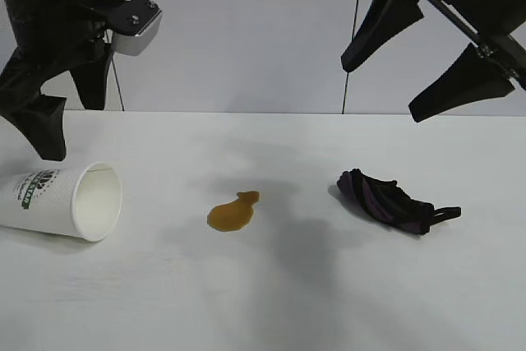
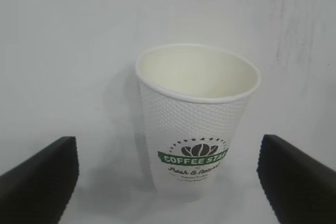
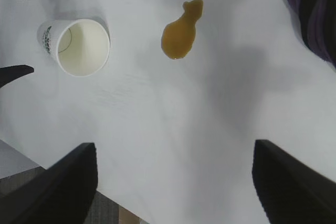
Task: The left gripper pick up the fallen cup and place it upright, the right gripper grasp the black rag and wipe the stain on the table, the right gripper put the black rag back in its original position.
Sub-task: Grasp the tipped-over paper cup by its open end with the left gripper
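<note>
left tool (image 1: 72, 113) wide above fallen cup (image 1: 64, 201), right tool (image 1: 409, 67) wide, raised

White cup (image 2: 197, 124) with green banner reading "COFFEE STA…", script line beneath too small to read

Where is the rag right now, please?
In the exterior view the rag lies on the table at the right, beside the stain and below the raised right gripper.
</note>
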`<state>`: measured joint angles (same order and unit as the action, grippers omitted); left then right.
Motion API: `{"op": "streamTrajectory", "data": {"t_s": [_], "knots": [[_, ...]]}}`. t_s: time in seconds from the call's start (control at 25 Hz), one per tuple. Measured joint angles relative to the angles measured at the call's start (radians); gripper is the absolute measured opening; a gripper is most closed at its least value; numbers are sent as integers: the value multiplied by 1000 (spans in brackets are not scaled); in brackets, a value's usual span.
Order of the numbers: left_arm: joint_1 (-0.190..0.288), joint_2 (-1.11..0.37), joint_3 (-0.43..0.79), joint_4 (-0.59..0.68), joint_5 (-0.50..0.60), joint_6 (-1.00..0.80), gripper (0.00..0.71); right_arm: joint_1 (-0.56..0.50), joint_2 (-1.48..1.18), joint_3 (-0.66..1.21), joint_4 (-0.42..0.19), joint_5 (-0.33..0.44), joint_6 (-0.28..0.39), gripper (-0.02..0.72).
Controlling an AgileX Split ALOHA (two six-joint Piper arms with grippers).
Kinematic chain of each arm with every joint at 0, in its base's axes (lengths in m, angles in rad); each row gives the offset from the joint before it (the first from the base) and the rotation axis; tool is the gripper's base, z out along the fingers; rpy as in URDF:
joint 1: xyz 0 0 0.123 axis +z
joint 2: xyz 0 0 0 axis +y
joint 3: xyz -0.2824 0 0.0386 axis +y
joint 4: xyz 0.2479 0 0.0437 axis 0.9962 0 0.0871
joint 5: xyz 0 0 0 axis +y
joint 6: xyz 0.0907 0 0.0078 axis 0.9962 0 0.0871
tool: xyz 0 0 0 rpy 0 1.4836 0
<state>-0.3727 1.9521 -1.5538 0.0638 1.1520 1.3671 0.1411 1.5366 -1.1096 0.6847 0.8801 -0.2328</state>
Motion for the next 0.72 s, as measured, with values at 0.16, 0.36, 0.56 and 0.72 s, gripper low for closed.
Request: {"op": "streamTrajectory", "data": {"t_s": [0.16, 0.36, 0.56, 0.72], "knots": [[0, 0, 40, 2, -15, 0, 663, 0, 0, 0, 0, -12, 0, 557], [0, 0, 113, 27, -77, 0, 663, 0, 0, 0, 0, -13, 0, 557], [0, 0, 178, 26, -164, 0, 663, 0, 0, 0, 0, -13, 0, 557], [-1, 0, 211, 25, -205, 0, 663, 0, 0, 0, 0, -13, 0, 557]]}}
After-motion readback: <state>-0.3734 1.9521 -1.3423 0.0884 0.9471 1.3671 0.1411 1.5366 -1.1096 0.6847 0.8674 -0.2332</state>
